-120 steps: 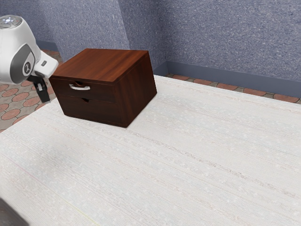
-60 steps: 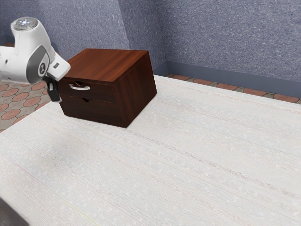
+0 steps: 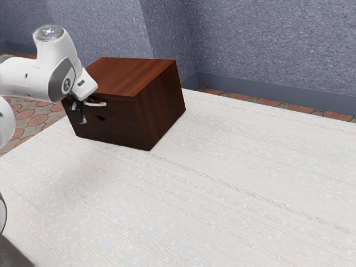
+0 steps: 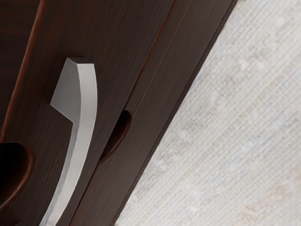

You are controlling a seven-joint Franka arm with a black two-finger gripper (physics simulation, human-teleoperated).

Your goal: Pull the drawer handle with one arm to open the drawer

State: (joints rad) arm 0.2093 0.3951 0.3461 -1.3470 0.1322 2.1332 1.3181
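Observation:
A dark brown wooden cabinet (image 3: 136, 92) with two drawers stands on the white table at the back, toward the exterior view's left. The top drawer front (image 3: 114, 108) sits flush with the cabinet and carries a curved silver handle (image 3: 97, 103). My gripper (image 3: 80, 110) hangs right in front of the handle's left end, covering part of it. The wrist view looks closely at the silver handle (image 4: 77, 136) against the dark drawer front (image 4: 136, 52), with the lower drawer's finger notch (image 4: 117, 134) beside it.
The white table (image 3: 222, 178) stretches wide toward the exterior view's right and front. A tiled floor (image 3: 25, 119) lies beyond the table's left edge. Grey walls (image 3: 267, 39) stand behind the cabinet.
My arm has swung toward the exterior view's right, carrying the gripper from off the cabinet's left corner to just in front of the top drawer's handle. The drawer has not moved.

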